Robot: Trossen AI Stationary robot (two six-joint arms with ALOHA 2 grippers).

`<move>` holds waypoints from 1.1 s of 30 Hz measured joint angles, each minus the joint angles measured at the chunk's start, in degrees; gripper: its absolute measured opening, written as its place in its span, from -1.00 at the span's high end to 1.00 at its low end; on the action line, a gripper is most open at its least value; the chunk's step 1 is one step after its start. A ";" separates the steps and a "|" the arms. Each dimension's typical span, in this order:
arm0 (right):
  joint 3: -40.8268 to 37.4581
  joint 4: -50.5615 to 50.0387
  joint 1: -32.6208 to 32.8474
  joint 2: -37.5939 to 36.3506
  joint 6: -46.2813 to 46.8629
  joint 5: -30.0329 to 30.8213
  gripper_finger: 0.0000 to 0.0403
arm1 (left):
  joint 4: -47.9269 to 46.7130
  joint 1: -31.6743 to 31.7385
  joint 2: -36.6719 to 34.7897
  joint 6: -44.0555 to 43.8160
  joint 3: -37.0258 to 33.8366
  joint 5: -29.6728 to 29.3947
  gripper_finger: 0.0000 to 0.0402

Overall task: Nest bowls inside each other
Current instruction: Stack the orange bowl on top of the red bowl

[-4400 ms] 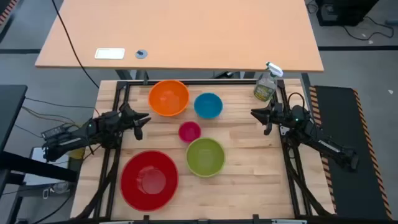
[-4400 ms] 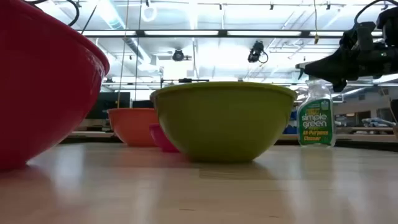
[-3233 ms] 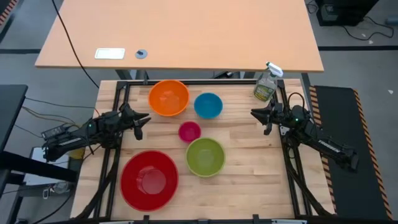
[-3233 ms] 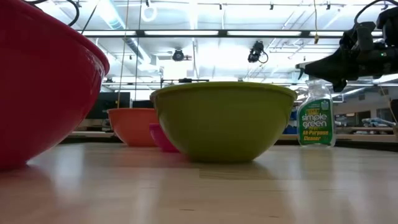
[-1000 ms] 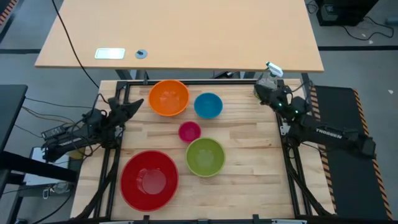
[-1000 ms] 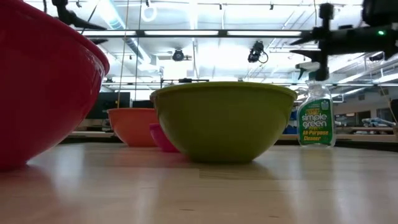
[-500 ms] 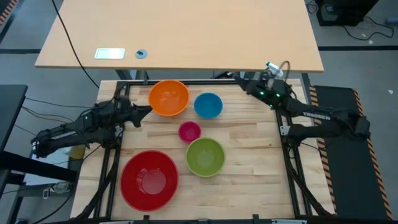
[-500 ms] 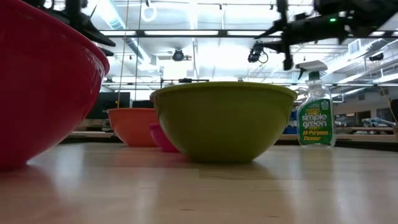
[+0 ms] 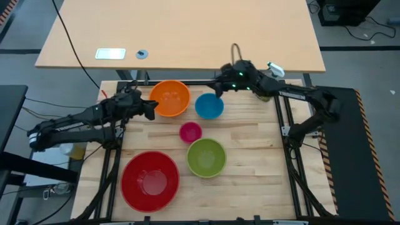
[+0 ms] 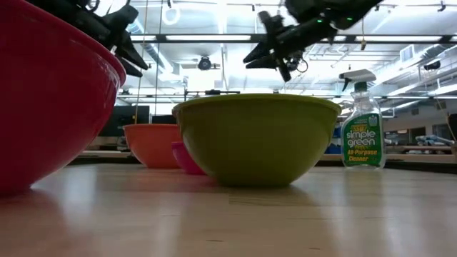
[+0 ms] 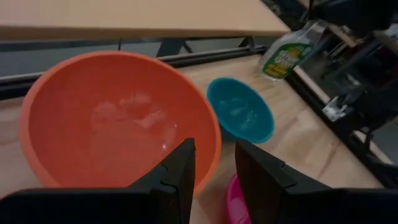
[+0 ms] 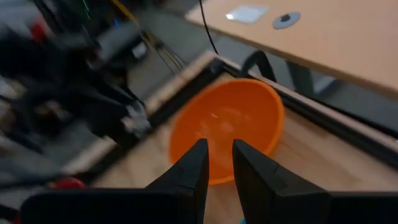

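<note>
Five bowls stand apart on their bases on the wooden table: red (image 9: pixel 150 180) near left, lime green (image 9: pixel 206 157), pink (image 9: pixel 190 132) in the middle, orange (image 9: pixel 169 98) and blue (image 9: pixel 209 105) at the far side. My left gripper (image 9: pixel 152 110) hovers part open just left of the orange bowl's rim, holding nothing; its wrist view shows the orange bowl (image 11: pixel 118 118) and the blue bowl (image 11: pixel 241 117) ahead. My right gripper (image 9: pixel 217 87) hangs in the air over the far edge, just behind the blue bowl, fingers close together and empty, pointing at the orange bowl (image 12: pixel 227 127).
A clear spray bottle (image 10: pixel 363 132) stands at the table's far right corner, partly under my right arm in the high view. A black frame rail (image 9: pixel 187 82) runs along the far edge. A second, bare tabletop (image 9: pixel 187 31) lies beyond.
Both arms have left their places at the table's sides. My left gripper has risen and gone right toward the orange bowl. My right gripper has risen and swept left along the far edge, past the spray bottle, while rolling. The bowls have stayed put.
</note>
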 joint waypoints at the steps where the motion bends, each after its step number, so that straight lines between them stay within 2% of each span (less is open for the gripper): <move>1: 2.21 -1.98 0.00 1.34 -2.38 0.06 0.59 | -0.17 0.00 0.38 -0.34 0.21 0.00 0.42; 6: 9.83 -8.52 0.00 7.54 -8.87 2.25 0.59 | -3.40 0.00 0.65 -5.60 0.26 -1.46 0.42; 9: 12.28 -10.25 0.00 10.92 -11.46 2.26 0.51 | -7.24 0.00 0.45 -10.26 0.26 -3.38 0.42; 15: 15.45 -13.19 0.52 16.21 -10.92 2.36 0.15 | -15.97 0.00 0.50 -18.59 0.26 -10.00 0.42; 20: 17.94 -13.93 0.76 20.02 -4.00 3.25 -0.15 | -20.95 0.88 0.95 -23.70 0.26 -12.74 0.41; 25: 18.75 -14.33 0.83 22.02 0.33 1.40 -0.30 | -22.73 5.63 1.72 -22.52 0.24 -10.08 0.21; 30: 18.93 -13.74 1.40 21.56 0.28 2.46 -0.30 | -22.80 12.83 2.34 -21.34 0.15 -5.06 -0.12; 33: 18.93 -13.03 1.49 21.57 -0.05 3.36 -0.27 | -22.18 18.66 4.59 -19.05 0.13 0.47 -0.25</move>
